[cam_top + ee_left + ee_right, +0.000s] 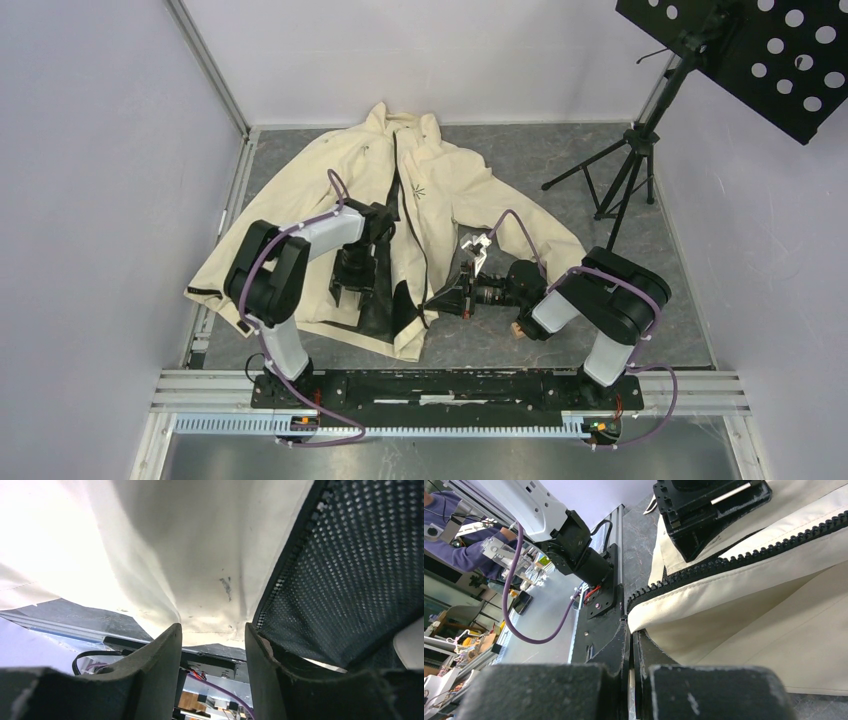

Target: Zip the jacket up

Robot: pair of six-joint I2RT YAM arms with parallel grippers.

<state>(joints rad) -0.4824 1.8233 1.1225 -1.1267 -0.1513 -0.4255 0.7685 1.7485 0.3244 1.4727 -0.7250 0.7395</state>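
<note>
The cream jacket [450, 190] lies open on the grey table, collar at the far side, its dark zipper [412, 215] unjoined down the front. My left gripper [352, 300] hovers over the left panel's lower edge, where the black lining [385, 315] is turned up. In the left wrist view it [212, 630] is open with nothing between the fingers; cream fabric [175, 545] and black mesh lining [350, 570] lie beyond. My right gripper [437, 300] is shut on the right panel's bottom corner [659, 615], just below the zipper teeth [734, 560].
A black tripod stand [630, 170] with a perforated black panel [770, 50] stands at the back right. The aluminium rail [450, 385] with both arm bases runs along the near edge. Walls close in the left, back and right sides.
</note>
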